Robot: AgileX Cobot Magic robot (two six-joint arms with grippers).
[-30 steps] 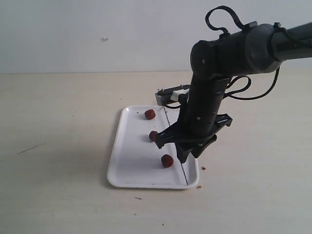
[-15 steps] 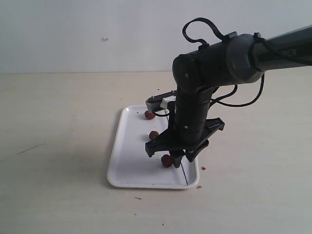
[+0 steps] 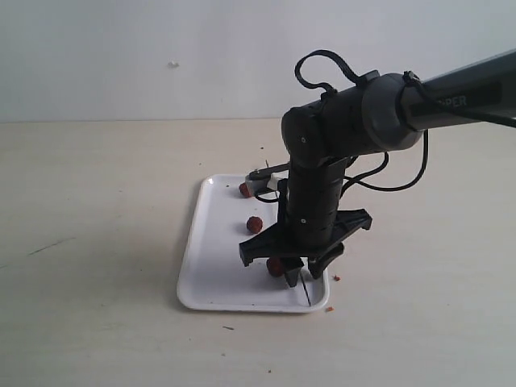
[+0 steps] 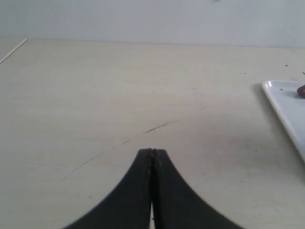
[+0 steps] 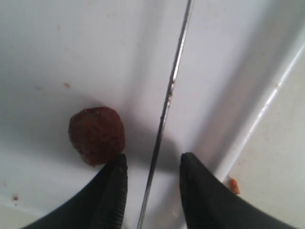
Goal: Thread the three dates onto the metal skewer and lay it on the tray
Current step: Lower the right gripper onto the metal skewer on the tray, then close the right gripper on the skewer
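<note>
Skewer (image 5: 167, 102) flat on tray (image 5: 95, 43); right gripper (image 5: 153, 161) open astride it.
The skewer lies just inside the tray's long rim on your right arm's side, with its long axis along the tray's length; which end is the tip cannot be told. One finger of your open right gripper stands just beside a date (image 5: 96, 135). In my judgement, closing may roll the thin rod off the pads or shove that date aside. Your left gripper (image 4: 152, 153) is closed and empty over the table (image 4: 119, 86), apart from the tray.
</note>
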